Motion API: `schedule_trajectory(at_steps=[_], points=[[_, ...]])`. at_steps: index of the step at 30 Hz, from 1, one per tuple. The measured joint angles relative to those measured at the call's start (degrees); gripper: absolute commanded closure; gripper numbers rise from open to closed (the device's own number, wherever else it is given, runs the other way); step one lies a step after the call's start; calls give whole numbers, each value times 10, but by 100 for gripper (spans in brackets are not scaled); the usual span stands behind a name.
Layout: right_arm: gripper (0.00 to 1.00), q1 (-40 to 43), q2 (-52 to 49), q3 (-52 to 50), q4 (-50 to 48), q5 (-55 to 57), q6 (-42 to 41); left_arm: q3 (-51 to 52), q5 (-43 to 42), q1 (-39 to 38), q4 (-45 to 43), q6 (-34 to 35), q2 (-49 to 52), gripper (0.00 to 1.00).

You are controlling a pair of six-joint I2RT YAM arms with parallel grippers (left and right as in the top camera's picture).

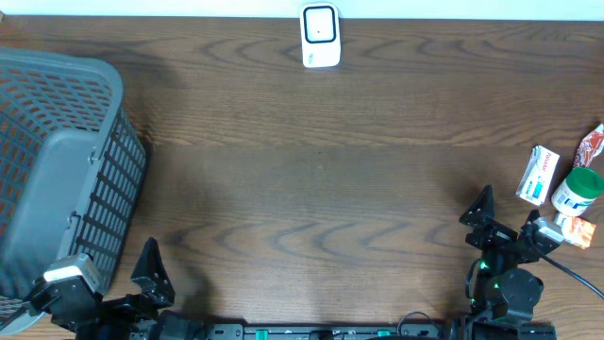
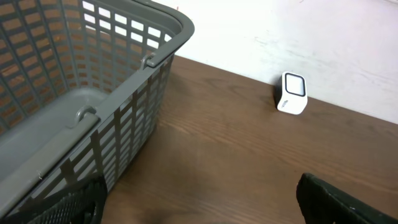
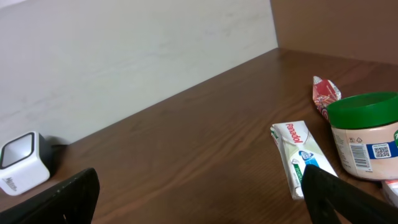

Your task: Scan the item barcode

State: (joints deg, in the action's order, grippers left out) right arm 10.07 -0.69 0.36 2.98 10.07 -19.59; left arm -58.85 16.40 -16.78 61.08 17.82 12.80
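Note:
A white barcode scanner stands at the table's far edge, also visible in the left wrist view and in the right wrist view. The items lie at the right edge: a white Panadol box, a green-lidded jar with a barcode label, and a red packet. My right gripper is open and empty, just short of the box. At the near left my left gripper is open over the basket's right edge.
A large grey plastic basket fills the left side, right beside the left gripper. A small orange packet lies by the jar. A pale wall runs behind the table's far edge.

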Motion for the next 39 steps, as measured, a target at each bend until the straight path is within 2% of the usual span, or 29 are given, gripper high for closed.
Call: schedule_trajectory(at_steps=[23, 32, 39], points=[[1, 0, 0, 0, 0, 0, 6, 0, 0, 2, 0, 0, 0, 3], [1, 0, 0, 0, 0, 0, 6, 0, 0, 131, 8, 0, 0, 3], [1, 0, 0, 0, 0, 0, 6, 0, 0, 166, 46, 0, 0, 3]])
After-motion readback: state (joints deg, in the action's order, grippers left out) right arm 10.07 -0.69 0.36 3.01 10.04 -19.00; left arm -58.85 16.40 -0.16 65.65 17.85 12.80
